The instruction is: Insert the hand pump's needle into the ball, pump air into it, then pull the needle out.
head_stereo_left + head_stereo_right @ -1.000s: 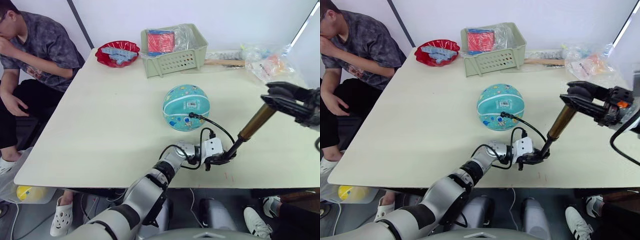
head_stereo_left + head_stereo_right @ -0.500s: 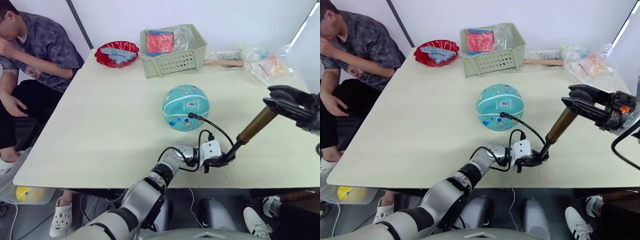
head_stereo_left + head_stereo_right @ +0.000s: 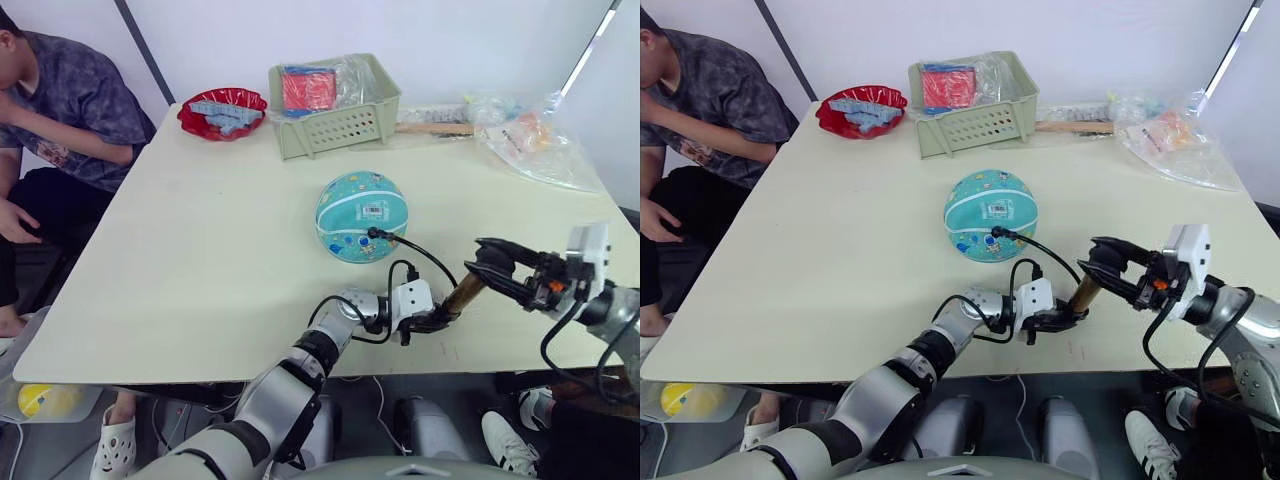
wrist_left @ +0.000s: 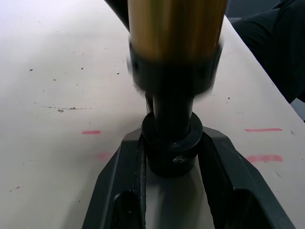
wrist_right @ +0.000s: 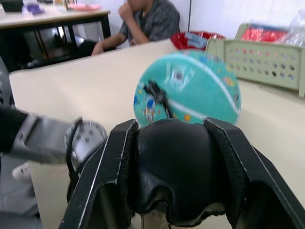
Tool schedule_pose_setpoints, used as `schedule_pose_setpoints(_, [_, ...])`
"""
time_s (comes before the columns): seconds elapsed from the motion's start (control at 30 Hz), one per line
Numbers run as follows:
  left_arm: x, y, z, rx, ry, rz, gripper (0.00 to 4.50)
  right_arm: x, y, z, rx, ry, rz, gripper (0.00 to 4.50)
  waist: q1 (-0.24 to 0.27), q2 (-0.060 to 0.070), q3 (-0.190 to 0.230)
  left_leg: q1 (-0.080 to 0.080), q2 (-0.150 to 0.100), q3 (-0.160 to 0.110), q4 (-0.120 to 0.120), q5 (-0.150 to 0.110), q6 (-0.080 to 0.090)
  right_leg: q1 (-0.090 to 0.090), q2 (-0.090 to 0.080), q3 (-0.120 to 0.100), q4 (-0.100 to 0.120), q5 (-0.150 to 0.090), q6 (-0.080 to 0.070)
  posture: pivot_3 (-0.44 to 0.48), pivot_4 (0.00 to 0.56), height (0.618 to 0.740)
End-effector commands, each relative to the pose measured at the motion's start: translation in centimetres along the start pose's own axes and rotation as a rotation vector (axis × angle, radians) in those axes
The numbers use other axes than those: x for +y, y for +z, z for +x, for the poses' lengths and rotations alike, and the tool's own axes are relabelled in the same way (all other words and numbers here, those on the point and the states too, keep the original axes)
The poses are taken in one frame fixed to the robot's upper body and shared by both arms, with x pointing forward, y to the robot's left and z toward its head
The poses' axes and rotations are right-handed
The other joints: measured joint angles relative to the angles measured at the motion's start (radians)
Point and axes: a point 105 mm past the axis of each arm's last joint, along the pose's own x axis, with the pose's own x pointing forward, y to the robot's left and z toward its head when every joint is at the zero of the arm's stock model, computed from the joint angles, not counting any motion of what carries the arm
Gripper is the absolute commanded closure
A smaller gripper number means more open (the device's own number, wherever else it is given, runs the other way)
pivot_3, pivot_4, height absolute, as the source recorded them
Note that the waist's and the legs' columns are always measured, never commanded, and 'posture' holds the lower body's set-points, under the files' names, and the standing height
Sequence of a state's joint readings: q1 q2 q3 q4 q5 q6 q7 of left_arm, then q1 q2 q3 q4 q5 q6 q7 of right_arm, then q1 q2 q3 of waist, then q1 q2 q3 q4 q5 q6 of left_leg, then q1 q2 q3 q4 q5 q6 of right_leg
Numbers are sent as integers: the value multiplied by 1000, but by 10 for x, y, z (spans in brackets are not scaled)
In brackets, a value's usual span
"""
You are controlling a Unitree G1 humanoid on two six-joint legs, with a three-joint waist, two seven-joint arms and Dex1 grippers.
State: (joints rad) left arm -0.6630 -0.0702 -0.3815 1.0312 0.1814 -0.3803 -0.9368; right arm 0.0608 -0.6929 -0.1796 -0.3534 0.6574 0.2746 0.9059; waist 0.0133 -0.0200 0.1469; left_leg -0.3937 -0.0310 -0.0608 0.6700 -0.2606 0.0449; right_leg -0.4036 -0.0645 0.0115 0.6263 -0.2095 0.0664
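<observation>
The teal ball (image 3: pixel 360 215) rests mid-table. The needle's black fitting (image 3: pixel 372 233) sits against the ball's near side, and the pin itself is hidden. A thin black hose (image 3: pixel 425 255) curves from it to the hand pump (image 3: pixel 463 293), whose gold barrel leans toward my right. My left gripper (image 3: pixel 438 320) lies on the table, shut on the pump's black bottom cap (image 4: pixel 172 148). Above it, my right gripper (image 3: pixel 487 262) is shut on the pump's black handle (image 5: pixel 176 176), close to the barrel's top.
A green basket (image 3: pixel 335 105), a red bowl (image 3: pixel 222 108) and plastic bags (image 3: pixel 530 140) line the table's far edge. A person (image 3: pixel 60 110) sits at the left side. The pump stands near the table's front edge (image 3: pixel 400 365).
My right gripper has pushed the handle down and in toward my left gripper, so the pump stands shorter. The camera has shifted a little. Ball and left gripper stay put.
</observation>
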Motion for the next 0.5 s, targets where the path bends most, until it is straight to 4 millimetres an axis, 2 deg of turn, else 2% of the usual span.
schedule_pose_setpoints(0.03, [-10, -18, -6, 45, -37, -48, 3411, 1, -31, -2, 106, -7, 46, 2777, -1, 0, 0, 0, 0, 0, 0, 0, 0, 0, 0, 0, 0, 0, 0, 0, 150, 738])
schedule_pose_setpoints(0.27, [-10, -21, -11, 50, -36, -47, 3411, -3, -3, 4, 27, 12, -2, 2777, -2, 1, 0, 0, 0, 0, 0, 0, 0, 0, 0, 1, 0, 0, 0, 0, 150, 738])
schedule_pose_setpoints(0.4, [-11, -21, -13, 49, -44, -39, 3411, -5, 37, 1, -43, 42, -62, 2777, -1, 4, 2, -1, 0, 1, 0, 0, 0, -1, 0, 1, 0, 0, 0, 0, 150, 738])
schedule_pose_setpoints(0.5, [-10, -19, -13, 45, -47, -33, 3411, -5, 55, -3, -60, 56, -80, 2777, 1, 5, 3, -2, 0, 1, 0, 0, 0, -2, -1, 1, 0, 0, 0, 0, 150, 738])
